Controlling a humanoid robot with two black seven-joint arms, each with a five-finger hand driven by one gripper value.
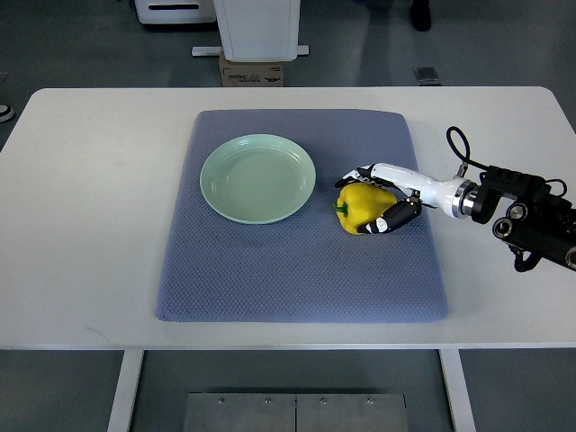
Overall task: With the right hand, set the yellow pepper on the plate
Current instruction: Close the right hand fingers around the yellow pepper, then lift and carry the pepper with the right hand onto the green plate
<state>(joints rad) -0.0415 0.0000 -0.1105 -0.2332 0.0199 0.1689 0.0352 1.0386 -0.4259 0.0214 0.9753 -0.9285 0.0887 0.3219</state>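
Observation:
A yellow pepper (362,205) with a green stem lies on the blue-grey mat (297,261), just right of a pale green plate (258,177). My right hand (371,198) comes in from the right edge and wraps the pepper, with fingers (360,174) over its far side and the thumb (387,221) against its near side. The pepper rests on the mat between them. The plate holds nothing. My left arm does not show.
The mat lies on a white table (81,225). Beyond the table's far edge stand a white machine base (259,27) and a cardboard box (252,72) on the floor.

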